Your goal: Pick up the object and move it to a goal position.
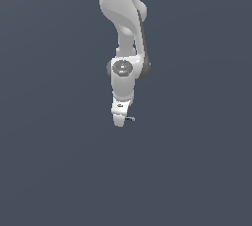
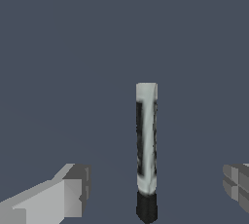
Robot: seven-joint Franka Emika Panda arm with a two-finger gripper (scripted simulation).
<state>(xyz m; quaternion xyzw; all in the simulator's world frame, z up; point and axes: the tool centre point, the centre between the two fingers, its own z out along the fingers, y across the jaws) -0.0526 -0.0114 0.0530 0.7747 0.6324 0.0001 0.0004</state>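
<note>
Wrist view shows the object [image 2: 146, 145], a slim grey-silver cylinder with a black end, lying on the plain counter [image 2: 73, 47] between the two fingertips [image 2: 73, 191] of the tool [image 2: 155, 189], which stands spread wide and grips nothing. The step in hand looks like the approach. To do it well, lower straight, keep the cylinder centred crosswise between the fingers, then close on its mid-body rather than the black tip.

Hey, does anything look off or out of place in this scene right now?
Nothing stands out. The marker looks intact and lies between the open end effector fingers, untouched. In the exterior view it is only a small dark sliver beside the fingertips.
</note>
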